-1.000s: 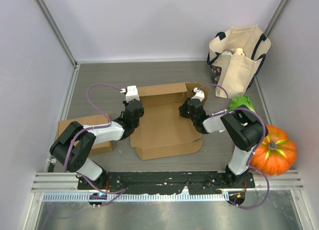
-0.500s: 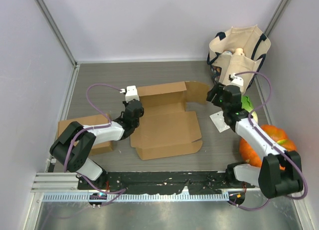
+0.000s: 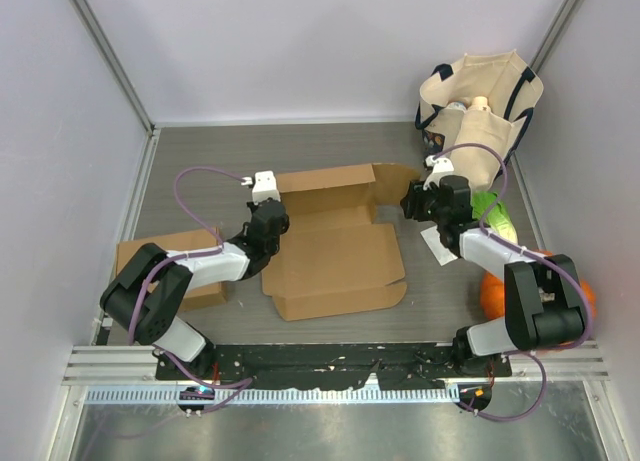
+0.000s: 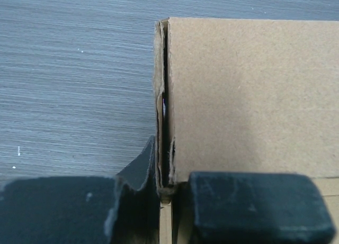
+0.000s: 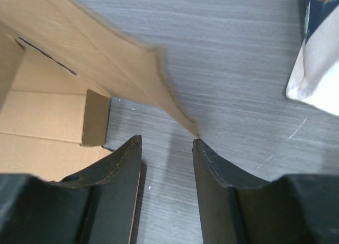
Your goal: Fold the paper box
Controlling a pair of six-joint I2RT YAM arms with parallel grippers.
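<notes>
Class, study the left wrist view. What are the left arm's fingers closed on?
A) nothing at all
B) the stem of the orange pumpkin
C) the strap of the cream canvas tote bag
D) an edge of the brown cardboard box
D: the left arm's fingers sit tight on either side of a doubled edge of the brown cardboard box, with no gap showing.

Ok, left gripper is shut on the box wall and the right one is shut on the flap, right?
Not quite. The right gripper is open: the right wrist view shows its jaws apart, with the flap tip just ahead of them, ungripped. The left gripper is shut on the box wall.
</notes>
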